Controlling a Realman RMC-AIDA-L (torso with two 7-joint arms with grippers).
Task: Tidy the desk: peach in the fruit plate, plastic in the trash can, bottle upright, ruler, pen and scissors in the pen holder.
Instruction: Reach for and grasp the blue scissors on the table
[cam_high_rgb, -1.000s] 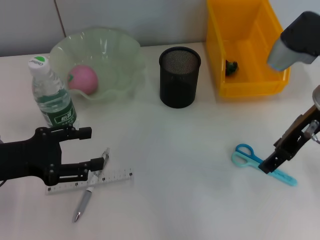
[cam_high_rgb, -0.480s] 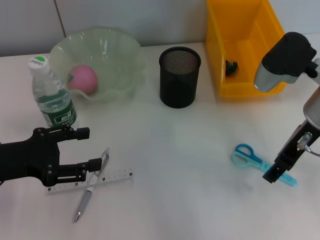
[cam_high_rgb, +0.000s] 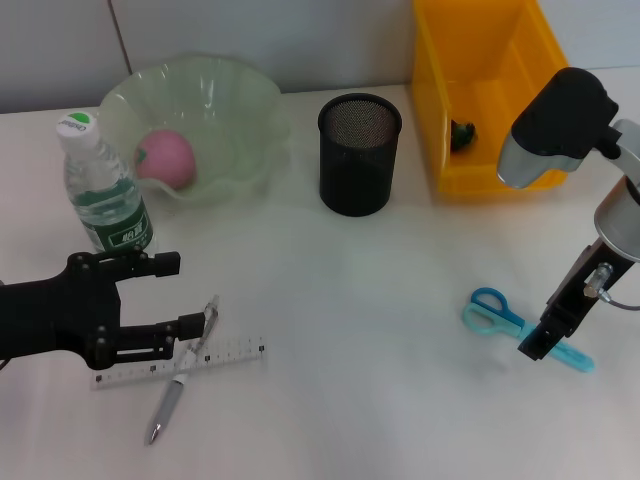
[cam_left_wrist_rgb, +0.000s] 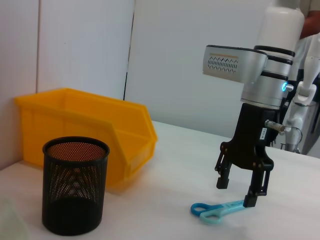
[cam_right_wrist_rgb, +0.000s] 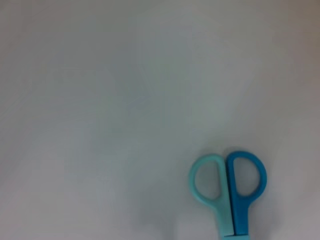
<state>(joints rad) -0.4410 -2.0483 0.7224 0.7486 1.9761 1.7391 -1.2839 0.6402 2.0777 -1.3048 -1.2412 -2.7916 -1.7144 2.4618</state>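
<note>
Jaws on the right gripper spread apart, fingers pointing down, poised over the blade end of the scissors; nothing held, one fingertip close above the blades, contact not certain. Scissors lie flat on the white desk, blue and teal handles toward the pen holder (handles also seen in the right wrist view, closed side by side). Left gripper low over the desk at the near left, jaws parted, empty, its lower finger tip just beside the pen, which lies crossed over the ruler. Bottle upright just behind that gripper. Peach rests inside the green fruit plate at the back left. Black mesh pen holder stands mid-back, well apart from the scissors. Yellow bin at back right with a small dark item inside, not identifiable.
</note>
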